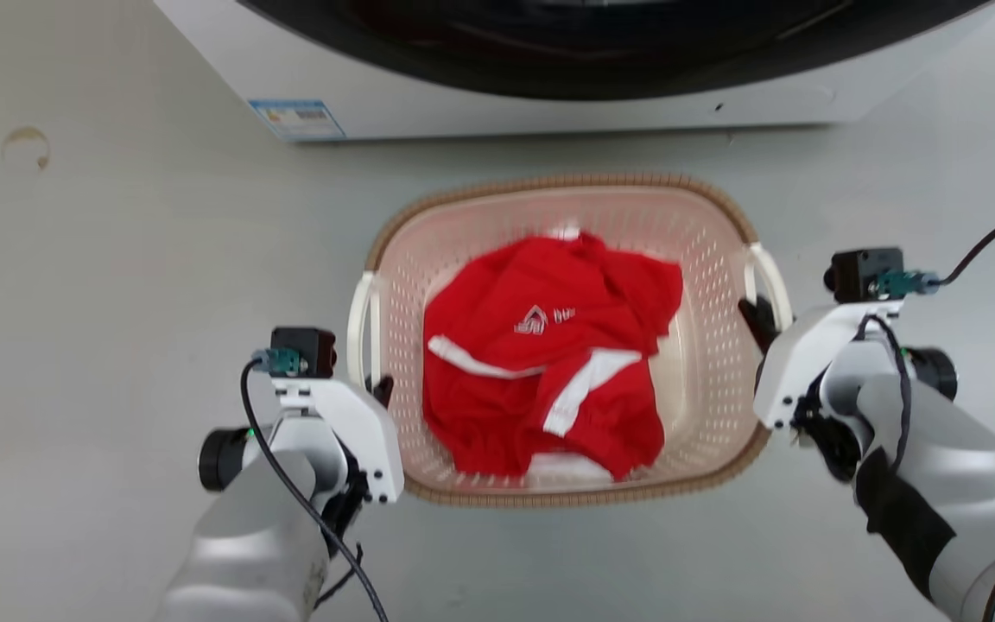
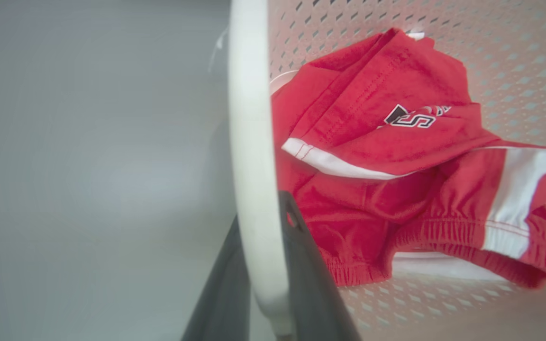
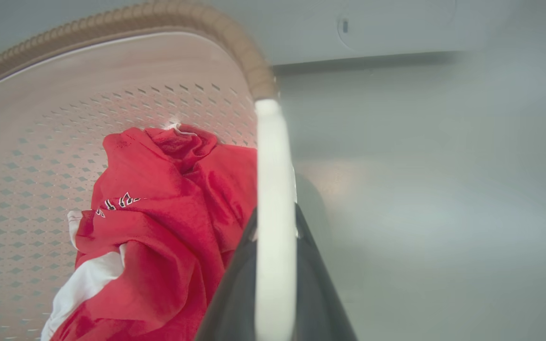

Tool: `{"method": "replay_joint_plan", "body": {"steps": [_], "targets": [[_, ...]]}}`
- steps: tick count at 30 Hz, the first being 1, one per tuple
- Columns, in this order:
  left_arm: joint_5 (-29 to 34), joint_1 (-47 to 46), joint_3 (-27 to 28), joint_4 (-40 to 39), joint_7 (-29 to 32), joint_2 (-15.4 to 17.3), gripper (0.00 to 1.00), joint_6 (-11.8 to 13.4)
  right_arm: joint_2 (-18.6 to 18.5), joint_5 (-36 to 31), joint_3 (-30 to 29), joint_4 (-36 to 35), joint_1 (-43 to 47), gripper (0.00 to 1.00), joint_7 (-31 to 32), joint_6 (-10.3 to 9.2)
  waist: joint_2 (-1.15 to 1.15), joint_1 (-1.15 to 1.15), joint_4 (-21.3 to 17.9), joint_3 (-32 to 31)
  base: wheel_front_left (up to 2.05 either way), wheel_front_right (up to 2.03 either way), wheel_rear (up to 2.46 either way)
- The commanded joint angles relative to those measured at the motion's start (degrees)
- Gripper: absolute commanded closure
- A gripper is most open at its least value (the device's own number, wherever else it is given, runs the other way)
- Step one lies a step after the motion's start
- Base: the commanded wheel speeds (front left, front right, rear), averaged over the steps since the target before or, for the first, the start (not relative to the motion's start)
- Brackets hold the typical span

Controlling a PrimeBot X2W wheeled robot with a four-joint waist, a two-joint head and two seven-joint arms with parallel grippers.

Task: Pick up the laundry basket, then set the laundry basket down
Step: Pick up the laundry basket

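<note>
The laundry basket [image 1: 705, 285] is seemingly resting on the floor [image 1: 117, 302] just before the washer [image 1: 463, 95]. It is calling for a level lift with both arms rising together. It is showing pale perforated walls, a brown woven rim and red clothes [image 1: 549, 363] inside. The left gripper [image 1: 381, 389] and right gripper [image 1: 757, 320] jaws are clenching its white handles [image 2: 249, 142].

Cut-off edges, covered fingers, unreadable print.

In the head view the washer [image 1: 549, 95] runs off the top edge, and its blue label [image 1: 297, 119] at upper left is too small to read. The red garment [image 1: 541, 371] covers most of the laundry basket [image 1: 549, 183] floor, and its white logo is blurred. The left gripper [image 1: 379, 390] and right gripper [image 1: 757, 318] show just dark tips past their white housings. In both wrist views a white handle [image 2: 254, 142] covers the inner faces of the fingers [image 3: 235, 293], whose bases leave the bottom edge.
</note>
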Motion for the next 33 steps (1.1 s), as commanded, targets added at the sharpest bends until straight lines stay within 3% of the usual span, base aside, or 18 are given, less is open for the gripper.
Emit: {"method": "replay_joint_plan", "body": {"steps": [1, 17, 25, 33], "targets": [[-0.4, 3.0, 1.2, 1.0, 0.9, 6.2, 1.0, 1.2, -3.7, 1.3, 0.0, 1.6, 2.3, 1.0, 0.2, -0.23, 0.0, 0.0, -0.5, -3.7, 0.0, 0.0, 0.0], [-2.7, 14.2, 0.6, 1.0, 9.2, 8.2, 1.0, 0.8, -3.7, 6.7, 6.0, -0.2, 12.0, 1.0, 6.0, -0.23, 0.0, 0.0, -2.3, -23.1, 0.0, 0.0, 0.0], [-3.3, 17.6, -0.4, 1.0, 13.6, 8.3, 1.0, 0.1, -3.7, 9.0, 8.8, -0.6, 15.0, 1.0, 9.7, -0.23, 0.0, 0.0, -2.2, -29.5, 0.0, 0.0, 0.0], [-4.5, 18.4, -0.4, 1.0, 17.4, 9.1, 1.0, -0.2, -3.7, 11.8, 10.0, 0.6, 15.1, 1.0, 13.3, -0.23, 0.0, 0.0, -2.3, -31.6, 0.0, 0.0, 0.0]]}}
